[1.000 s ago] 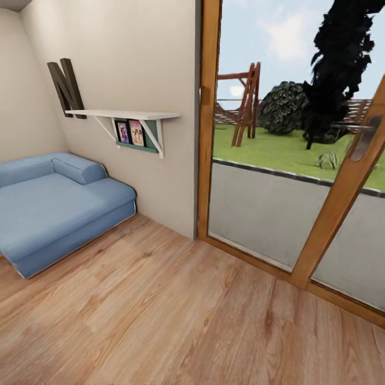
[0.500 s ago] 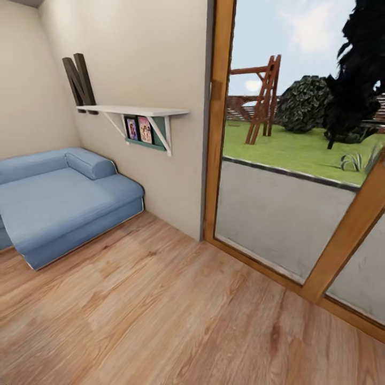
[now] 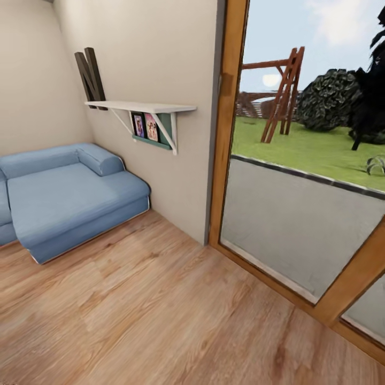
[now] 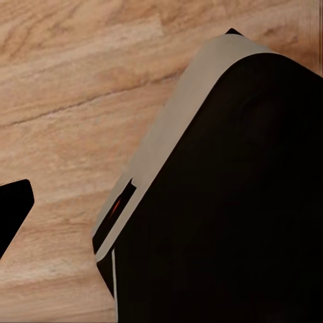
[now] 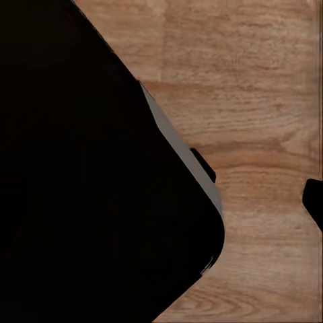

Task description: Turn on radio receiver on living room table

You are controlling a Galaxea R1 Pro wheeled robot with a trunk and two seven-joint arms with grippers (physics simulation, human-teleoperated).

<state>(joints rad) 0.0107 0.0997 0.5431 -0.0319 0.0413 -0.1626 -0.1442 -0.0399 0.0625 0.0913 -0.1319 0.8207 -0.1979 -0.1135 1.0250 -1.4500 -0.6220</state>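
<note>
Radio and table are not among what the cameras take in at this moment, so which way the radio points and how its long axis lies cannot be told. Both wrist views look down on a dark robot body (image 4: 229, 202) over plank floor (image 4: 60, 101); a black tip shows at the edge of each, too little to tell whether either gripper is open or closed. Outward, the head view has swung left over the last second: the sofa (image 3: 64, 198), shelf (image 3: 141, 107) and door frame (image 3: 227, 133) have all slid rightward in the picture, more sofa shows at the left, and the door handle has left view. I judge the robot is turning into the living room, searching for the table.
</note>
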